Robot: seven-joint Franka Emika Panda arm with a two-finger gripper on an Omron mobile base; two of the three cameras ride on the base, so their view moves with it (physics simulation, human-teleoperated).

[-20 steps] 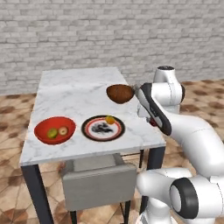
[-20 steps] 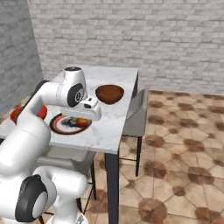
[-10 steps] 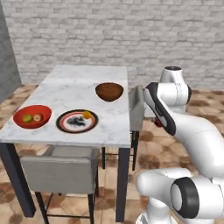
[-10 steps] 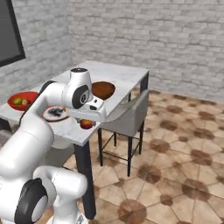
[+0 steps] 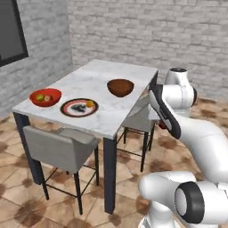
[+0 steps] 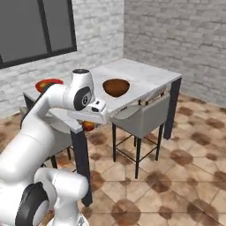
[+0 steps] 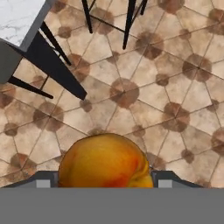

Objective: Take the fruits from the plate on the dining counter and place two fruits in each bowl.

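My gripper (image 6: 89, 126) is shut on a red-orange fruit (image 7: 105, 162), which bulges between the two fingertips (image 7: 43, 180) in the hand view. It hangs beside the dining counter (image 5: 102, 82), off its edge, over the tiled floor. The plate (image 5: 75, 108) holds one orange fruit (image 5: 90, 103). To its left the red bowl (image 5: 53, 92) has two fruits in it, one yellow-green (image 5: 40, 97). The dark brown bowl (image 5: 120, 87) stands further along the counter with nothing showing inside; it is also the nearest bowl (image 6: 116, 86) to my hand in the right base view.
A grey chair (image 5: 62, 147) is tucked at the counter's near side and another chair (image 6: 141, 117) at its long side, close to my hand. Dark counter legs (image 7: 52, 61) cross the floor below. Brick walls and a dark window (image 6: 39, 26) lie behind.
The whole scene has shifted as the base drove around the counter. The fruit has stayed in the shut gripper, which now hangs off the counter's edge over the floor.
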